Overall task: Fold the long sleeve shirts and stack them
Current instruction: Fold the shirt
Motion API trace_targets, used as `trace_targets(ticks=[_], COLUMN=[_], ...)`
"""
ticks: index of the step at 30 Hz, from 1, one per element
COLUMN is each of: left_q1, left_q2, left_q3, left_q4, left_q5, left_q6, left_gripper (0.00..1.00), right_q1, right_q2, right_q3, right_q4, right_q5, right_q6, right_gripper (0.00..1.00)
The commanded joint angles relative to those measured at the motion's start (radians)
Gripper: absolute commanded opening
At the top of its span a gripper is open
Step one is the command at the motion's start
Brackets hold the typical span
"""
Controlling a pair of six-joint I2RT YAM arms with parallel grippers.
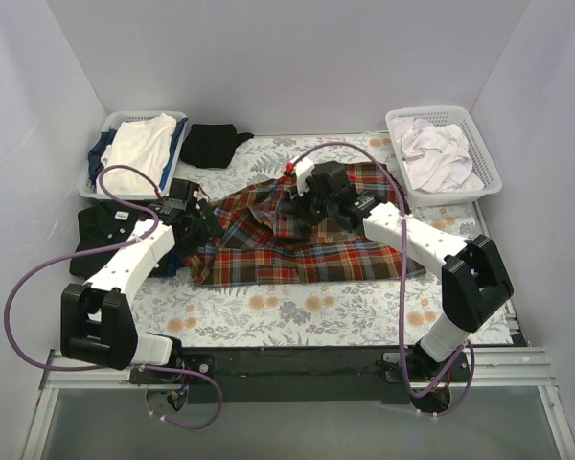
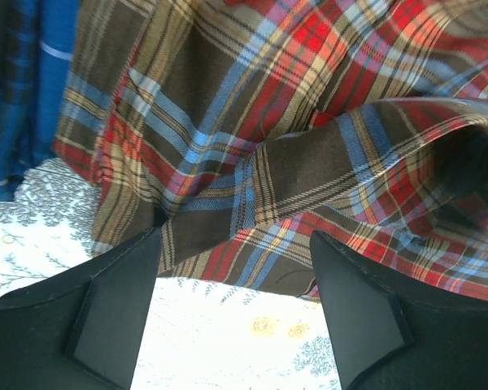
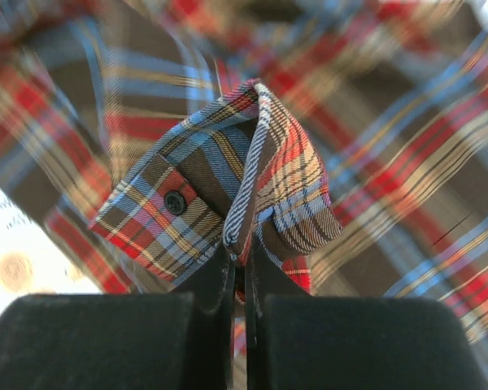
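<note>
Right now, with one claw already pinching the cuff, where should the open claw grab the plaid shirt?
Probably the loose lower edge of the plaid shirt, just ahead of the left gripper, coming in low from the left: that edge lies on the tablecloth between the open fingers, thin enough to pinch.

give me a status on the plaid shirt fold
Right claw shut on plaid shirt cuff. Left claw open over its edge. Nothing blocking.

1. Your table (image 1: 297,314) is covered with a floral cloth.
2. On it you have a plaid shirt (image 1: 297,257) mid-table, a black shirt (image 1: 98,222) left and a black garment (image 1: 211,146) behind.
3. A left basket (image 1: 144,113) and a right basket (image 1: 487,163) sit at the back corners.
</note>
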Motion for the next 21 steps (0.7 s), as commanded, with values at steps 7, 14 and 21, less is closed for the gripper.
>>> trace_targets(ticks=[7,14,21], left_q1=[0.008,0.007,0.017], left_q2=[-0.052,0.105,0.2], left_q3=[-0.107,-0.102,-0.035], left_q4=[0.114,0.08,0.12], left_q5=[0.16,0.0,-0.114], left_q6=[0.07,0.076,0.013], left_gripper=[0.73,0.67,0.54], right_q1=[-0.004,-0.004,-0.008], right_q2=[-0.058,-0.044,-0.11], right_q3=[-0.006,0.072,0.012], right_q4=[0.087,0.054,0.041], right_q5=[-0.011,0.036,0.05], right_q6=[0.023,0.024,0.015], right_gripper=[0.01,0.01,0.01])
